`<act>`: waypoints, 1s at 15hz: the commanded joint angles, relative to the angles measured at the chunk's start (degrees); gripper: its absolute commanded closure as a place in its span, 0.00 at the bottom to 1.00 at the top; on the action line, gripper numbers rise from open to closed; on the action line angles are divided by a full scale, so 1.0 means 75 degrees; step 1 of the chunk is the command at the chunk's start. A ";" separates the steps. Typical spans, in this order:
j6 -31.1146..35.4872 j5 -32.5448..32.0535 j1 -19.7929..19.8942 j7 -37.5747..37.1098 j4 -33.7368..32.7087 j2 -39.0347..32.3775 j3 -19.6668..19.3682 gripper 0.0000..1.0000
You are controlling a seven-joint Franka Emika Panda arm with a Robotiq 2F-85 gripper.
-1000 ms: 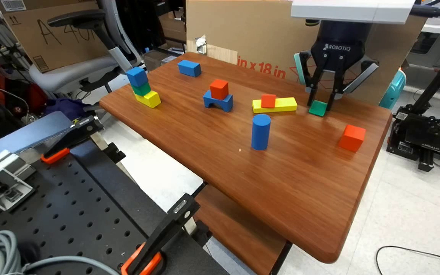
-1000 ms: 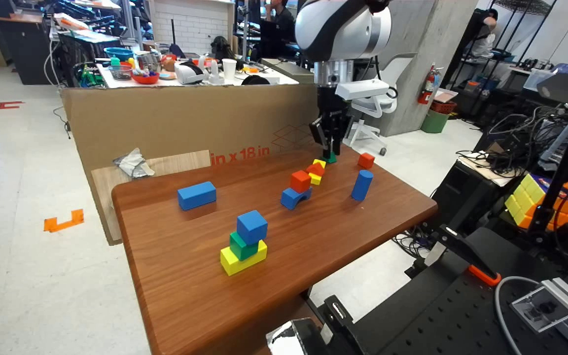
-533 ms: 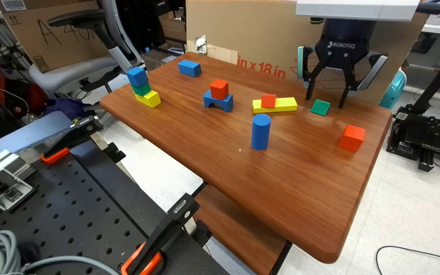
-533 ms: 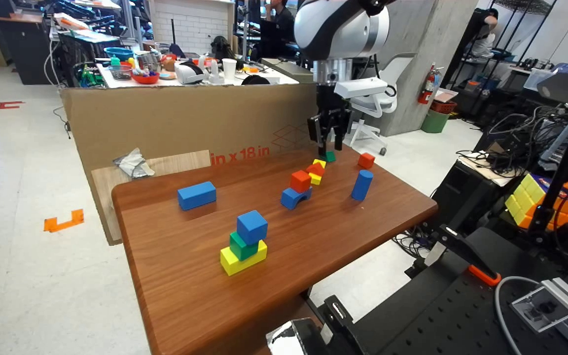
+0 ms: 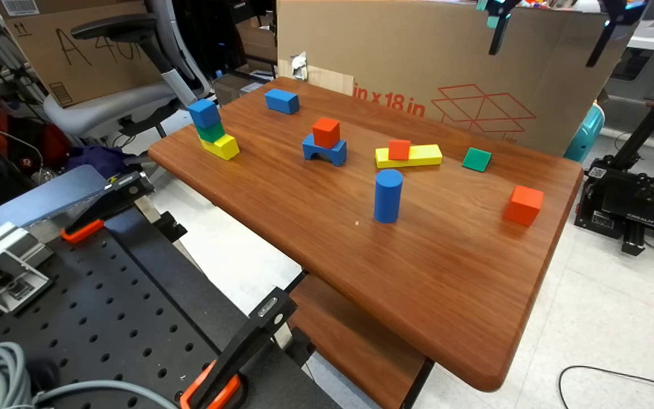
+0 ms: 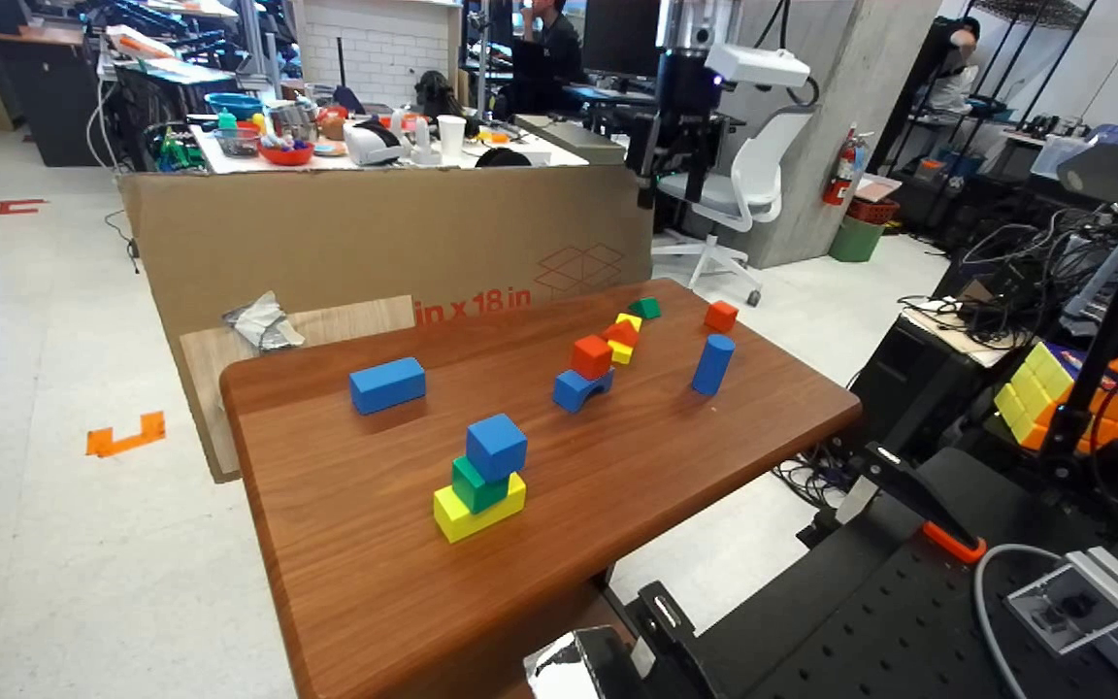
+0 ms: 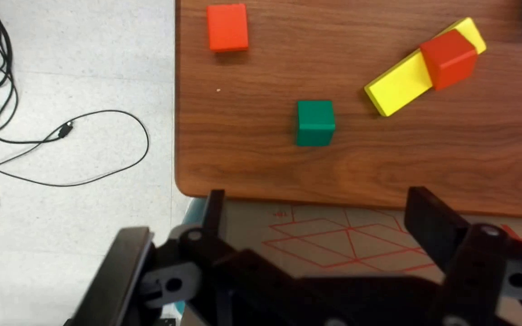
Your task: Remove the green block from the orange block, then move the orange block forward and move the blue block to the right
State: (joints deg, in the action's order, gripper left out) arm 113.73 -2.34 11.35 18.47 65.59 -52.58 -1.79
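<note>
Wrist view: brown tabletop (image 7: 360, 154) (pale floor (image 7: 93, 90))

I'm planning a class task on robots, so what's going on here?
The robot gripper hangs open, clear of the blocks, and is handling nothing at this moment. The green block sits on the table, apart from the orange block, so that removal looks done. The orange block stands alone near the table's edge; the tall blue block stands upright, apart from it. Whether the task's orange and blue moves are done, I can't tell.
</note>
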 commanded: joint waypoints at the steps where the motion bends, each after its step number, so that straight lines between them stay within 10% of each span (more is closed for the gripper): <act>1: 0.0054 0.0206 0.0297 0.0150 0.0842 0.0764 0.0058 0.00; 15: 0.0357 -0.0329 0.0336 -0.0286 0.1662 0.0117 -0.0489 0.00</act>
State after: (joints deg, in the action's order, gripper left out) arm 114.89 -3.26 14.92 17.69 78.04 -50.31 -5.02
